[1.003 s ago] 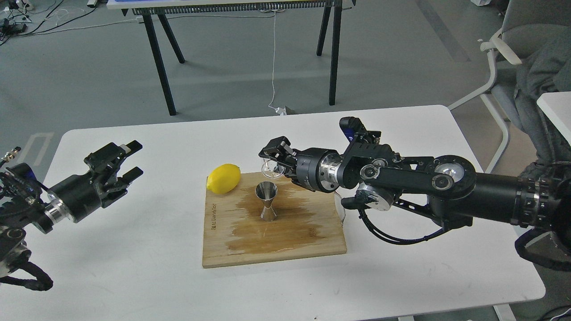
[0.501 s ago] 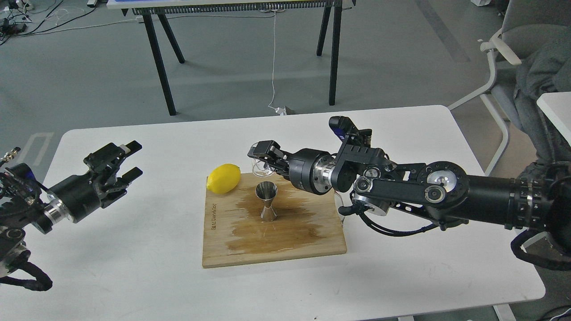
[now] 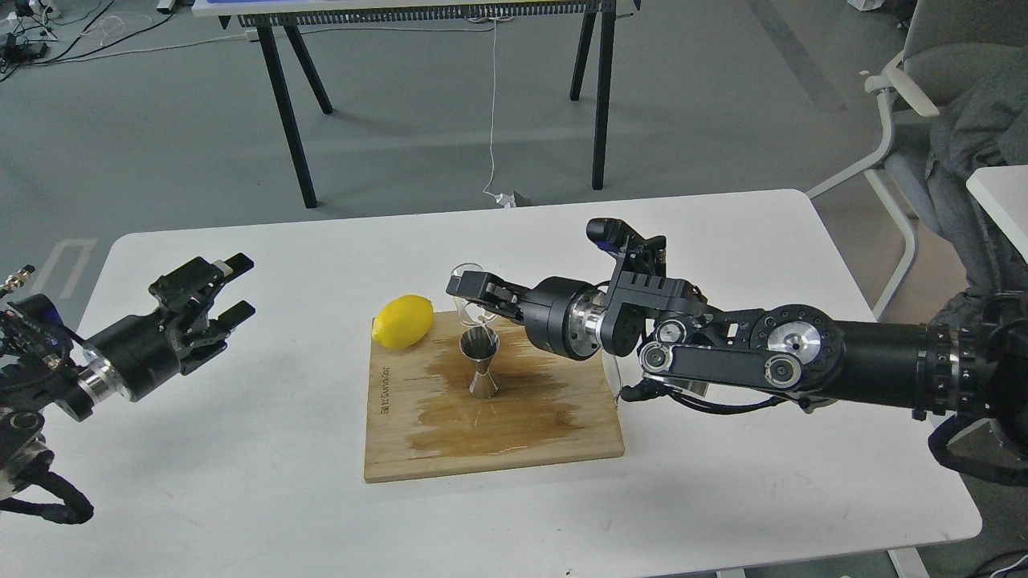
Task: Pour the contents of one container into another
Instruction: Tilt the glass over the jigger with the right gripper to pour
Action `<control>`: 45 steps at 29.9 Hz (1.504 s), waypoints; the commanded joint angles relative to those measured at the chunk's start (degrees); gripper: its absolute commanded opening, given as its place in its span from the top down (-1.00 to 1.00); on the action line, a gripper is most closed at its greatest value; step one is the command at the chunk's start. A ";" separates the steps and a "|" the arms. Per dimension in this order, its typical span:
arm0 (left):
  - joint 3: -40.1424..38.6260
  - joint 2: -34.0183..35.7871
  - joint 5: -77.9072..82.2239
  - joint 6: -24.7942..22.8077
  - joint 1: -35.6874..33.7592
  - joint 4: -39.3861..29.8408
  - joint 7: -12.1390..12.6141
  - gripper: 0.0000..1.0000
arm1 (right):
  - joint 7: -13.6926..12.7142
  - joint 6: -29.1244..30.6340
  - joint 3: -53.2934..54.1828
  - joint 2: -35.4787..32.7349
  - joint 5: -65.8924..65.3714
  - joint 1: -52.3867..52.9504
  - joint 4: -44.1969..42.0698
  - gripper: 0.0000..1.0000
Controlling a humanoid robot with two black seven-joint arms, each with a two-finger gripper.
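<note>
The small clear glass cup (image 3: 467,291) is nearly upright, just behind and above the steel jigger (image 3: 480,363), with my right gripper (image 3: 474,295) shut on it from the right. The jigger stands upright on the wooden board (image 3: 514,437), in the middle of a dark wet stain. My left gripper (image 3: 233,291) hovers over the left part of the table, open and holding nothing, far from the board.
A yellow lemon (image 3: 403,321) lies on the board's back left corner, close to the cup. The white table (image 3: 241,498) ends near the bottom of the view. A black-legged table (image 3: 297,120) and a chair (image 3: 907,88) stand on the floor beyond.
My right gripper has rolled the glass cup from a tilted pose back to nearly upright and shifted slightly left and down behind the jigger. The left arm has not moved.
</note>
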 commanded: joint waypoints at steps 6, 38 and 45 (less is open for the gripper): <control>0.00 0.00 -0.01 0.00 0.02 0.01 0.00 -0.85 | 1.50 -0.20 -0.08 -0.27 -1.74 -0.19 0.00 0.23; 0.00 0.00 0.08 0.00 0.46 0.10 0.00 -0.85 | 11.70 -1.78 -2.45 -2.38 -11.76 -0.81 -0.35 0.23; 0.00 0.00 -0.01 0.00 0.46 0.10 0.00 -0.85 | 11.18 -3.45 -0.35 -2.38 -6.60 -2.30 -0.35 0.23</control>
